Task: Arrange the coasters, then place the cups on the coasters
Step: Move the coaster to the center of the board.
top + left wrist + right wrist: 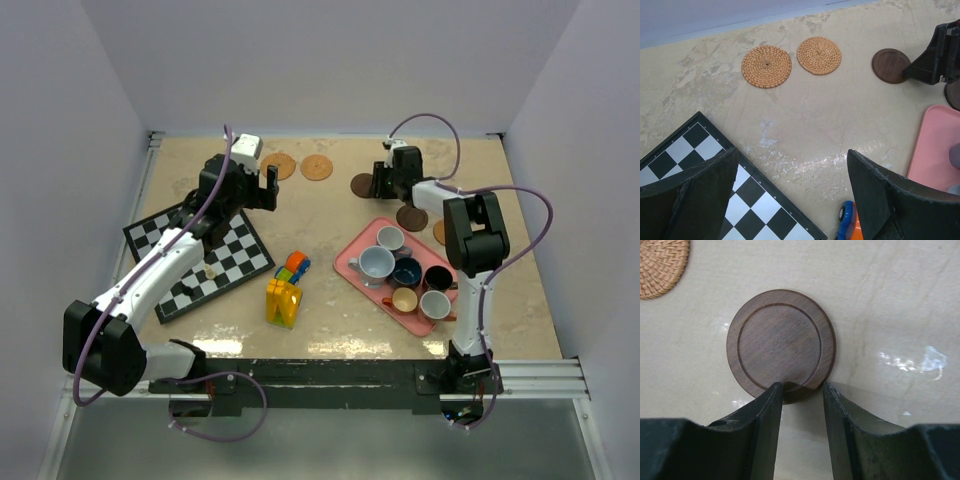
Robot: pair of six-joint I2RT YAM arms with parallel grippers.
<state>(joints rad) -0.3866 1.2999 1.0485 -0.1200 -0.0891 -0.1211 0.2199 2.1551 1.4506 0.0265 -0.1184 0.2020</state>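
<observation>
Two orange-tan woven coasters [280,165] [316,167] lie side by side at the back; in the left wrist view they are coasters [766,66] [819,55]. A dark brown coaster [781,342] [360,184] lies flat to their right. My right gripper [802,385] [381,182] is low at its near rim, jaws partly apart, tips touching the rim without pinching it. Another dark coaster [411,217] and an orange one [440,232] lie beside the right arm. Several cups [372,263] stand on the pink tray [350,262]. My left gripper [268,186] [792,151] hovers wide open and empty.
A checkerboard [200,255] lies under the left arm, its corner under the left fingers. Colourful toy blocks [284,300] and a blue-orange toy [294,264] sit in front of the middle. White walls close the back and sides.
</observation>
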